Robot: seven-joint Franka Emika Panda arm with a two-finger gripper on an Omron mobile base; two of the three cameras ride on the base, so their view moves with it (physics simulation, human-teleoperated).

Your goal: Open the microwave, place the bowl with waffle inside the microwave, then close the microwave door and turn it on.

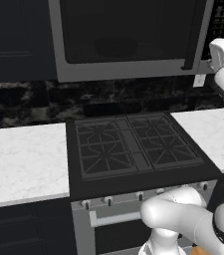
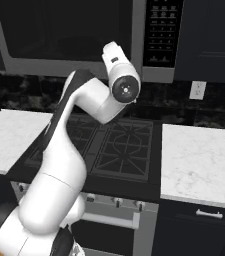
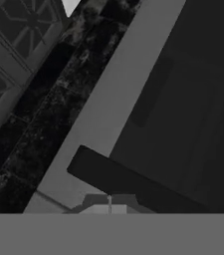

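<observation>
Fingers (image 3: 109, 205) clenched, grasping nothing; black vertical bar handle (image 3: 133, 184) of the grey-framed microwave door (image 3: 183, 99) lies just ahead, crossing them.

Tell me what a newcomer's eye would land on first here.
The white arm sweeping up over the black stove, its hand raised to the microwave hung on the wall above. The microwave door is closed, and the shut gripper sits right at its black handle. White marble counters flank the stove.
</observation>
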